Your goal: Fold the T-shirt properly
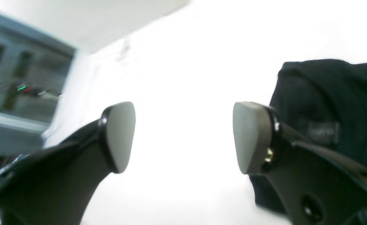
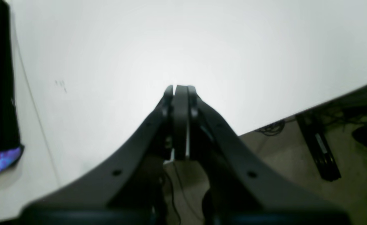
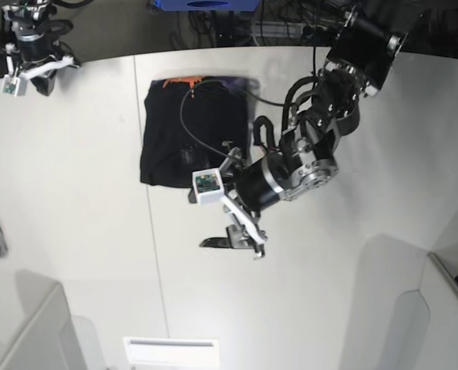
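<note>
Now folded T-shirt flat on table, left jaws wide apart w/ nothing between, right jaws closed, empty.

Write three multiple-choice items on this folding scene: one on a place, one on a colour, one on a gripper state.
1. Where does the T-shirt lie?
A. far part of the table
B. on the floor
C. in the right gripper

2. What colour is most of the T-shirt?
A. white
B. black
C. red

3. How does the left gripper stand?
A. shut on cloth
B. shut, empty
C. open, empty

Answers:
1. A, the base view shows it flat near the far edge.
2. B, only small purple and orange bits show.
3. C, its pads stand wide apart over bare table.
</note>
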Available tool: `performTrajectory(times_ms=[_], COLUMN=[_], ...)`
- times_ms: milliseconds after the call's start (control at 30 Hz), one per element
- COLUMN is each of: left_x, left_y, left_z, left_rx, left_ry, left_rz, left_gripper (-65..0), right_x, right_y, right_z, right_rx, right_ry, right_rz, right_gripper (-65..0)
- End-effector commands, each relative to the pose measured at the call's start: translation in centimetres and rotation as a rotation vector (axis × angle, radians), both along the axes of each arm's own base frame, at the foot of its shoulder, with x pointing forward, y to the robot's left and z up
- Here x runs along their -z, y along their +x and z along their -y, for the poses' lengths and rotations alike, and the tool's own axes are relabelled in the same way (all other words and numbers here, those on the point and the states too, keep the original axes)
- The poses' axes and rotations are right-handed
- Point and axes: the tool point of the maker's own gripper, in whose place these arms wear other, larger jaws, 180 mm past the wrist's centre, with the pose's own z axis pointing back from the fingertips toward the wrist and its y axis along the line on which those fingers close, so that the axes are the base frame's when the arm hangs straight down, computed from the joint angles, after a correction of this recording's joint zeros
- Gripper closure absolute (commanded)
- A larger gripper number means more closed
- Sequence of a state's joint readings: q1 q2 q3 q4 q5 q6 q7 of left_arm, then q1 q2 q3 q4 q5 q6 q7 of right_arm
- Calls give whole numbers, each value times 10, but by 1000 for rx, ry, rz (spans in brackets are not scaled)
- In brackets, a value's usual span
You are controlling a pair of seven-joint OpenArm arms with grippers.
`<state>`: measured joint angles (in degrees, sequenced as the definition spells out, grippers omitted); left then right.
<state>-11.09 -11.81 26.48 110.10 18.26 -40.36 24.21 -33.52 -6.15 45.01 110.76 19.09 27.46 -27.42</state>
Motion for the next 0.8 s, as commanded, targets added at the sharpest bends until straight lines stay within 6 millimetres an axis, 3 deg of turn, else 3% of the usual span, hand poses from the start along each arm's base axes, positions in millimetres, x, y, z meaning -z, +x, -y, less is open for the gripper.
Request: performTrajectory(times_ms=[0, 67, 200, 300, 400, 533, 767], left_x=[-14, 0, 28, 42, 45, 46, 63], left_y=[-7, -21, -54, -87, -114, -146, -210], left_z=[-2, -18, -48, -69, -91, -125, -156], left_rx=[5, -27, -52, -75, -133, -202, -312], left_ry=[-41, -43, -129, -222, -365, -472, -552], left_rz=[29, -13, -106, -170, -256, -354, -516], left_gripper=[-462, -462, -462, -462, -462, -462, -462], right_x=[-15, -18, -30, -36, -40, -35, -21], right_y=[6, 8, 0, -10, -22, -46, -91], right_z=[0, -9, -3, 17, 31, 36, 33], right_rx=[-38, -107, -160, -110, -79, -80, -95], right_ry=[-25, -23, -63, -106, -140, -149, -134], right_rz=[59, 81, 102, 90, 67, -5, -162], right_gripper=[0, 0, 0, 0, 0, 0, 0])
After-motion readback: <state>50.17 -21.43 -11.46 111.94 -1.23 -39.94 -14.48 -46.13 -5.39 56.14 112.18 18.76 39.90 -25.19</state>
